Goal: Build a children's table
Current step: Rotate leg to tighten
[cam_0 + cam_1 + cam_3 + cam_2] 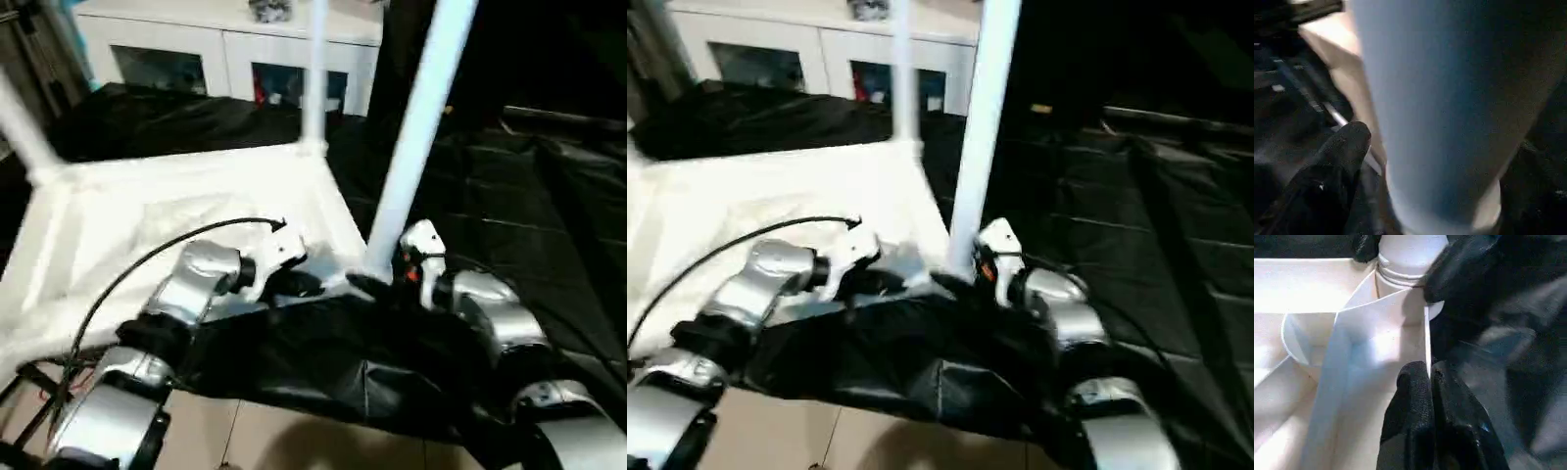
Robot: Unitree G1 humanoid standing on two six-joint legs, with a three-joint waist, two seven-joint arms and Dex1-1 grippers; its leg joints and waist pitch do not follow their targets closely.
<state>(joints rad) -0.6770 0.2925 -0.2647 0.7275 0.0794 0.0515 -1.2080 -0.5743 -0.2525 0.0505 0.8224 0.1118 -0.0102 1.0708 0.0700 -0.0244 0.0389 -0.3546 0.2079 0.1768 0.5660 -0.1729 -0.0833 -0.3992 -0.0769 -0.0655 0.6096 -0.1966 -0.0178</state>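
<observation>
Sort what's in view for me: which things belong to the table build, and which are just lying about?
Part of the job:
- table top, upside down
- near leg, standing in its corner socket
- far leg, standing upright
- left leg, standing in its corner
- left gripper, at the top's rim
- right gripper, at the near leg's base

Just lying about:
- white cabinet
- black sheet on the floor

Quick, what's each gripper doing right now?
Left gripper: shut, at the white plastic tabletop's rim.
Right gripper: open around the round white leg.
</observation>
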